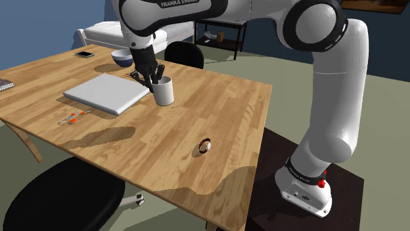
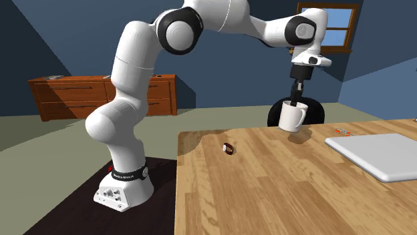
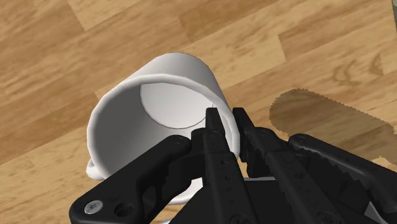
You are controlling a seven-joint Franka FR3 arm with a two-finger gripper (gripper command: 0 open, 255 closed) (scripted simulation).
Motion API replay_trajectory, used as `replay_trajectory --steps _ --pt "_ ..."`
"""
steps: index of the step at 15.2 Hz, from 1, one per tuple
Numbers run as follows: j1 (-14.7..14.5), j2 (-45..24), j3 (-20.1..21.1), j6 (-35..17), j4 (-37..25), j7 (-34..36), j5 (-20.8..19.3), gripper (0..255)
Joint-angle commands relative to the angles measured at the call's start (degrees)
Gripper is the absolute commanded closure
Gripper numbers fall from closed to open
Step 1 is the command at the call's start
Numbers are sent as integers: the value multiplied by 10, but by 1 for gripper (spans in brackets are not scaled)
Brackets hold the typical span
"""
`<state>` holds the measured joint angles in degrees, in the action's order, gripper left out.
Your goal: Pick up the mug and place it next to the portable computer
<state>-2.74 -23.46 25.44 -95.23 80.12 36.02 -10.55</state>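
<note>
A white mug (image 1: 164, 92) hangs seemingly just clear of the wooden surface (image 1: 230, 131), toward its far edge. The black tool (image 3: 227, 118) pinches only its rim wall. Just beside lies the closed grey laptop (image 1: 105, 93). So thin a grip may let the mug swivel or slip.

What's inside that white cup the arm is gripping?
Inside the mug, a pale bare bottom and one black finger of the gripper, clasping the wall. The finger covers part of the inner wall.
</note>
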Motion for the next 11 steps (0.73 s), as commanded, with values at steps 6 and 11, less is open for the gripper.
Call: replay_trajectory --steps 6,11 --pt "-48 -209 -35 106 -317 -46 -56 255" --pt "-93 -263 -120 119 -397 -77 -11 255"
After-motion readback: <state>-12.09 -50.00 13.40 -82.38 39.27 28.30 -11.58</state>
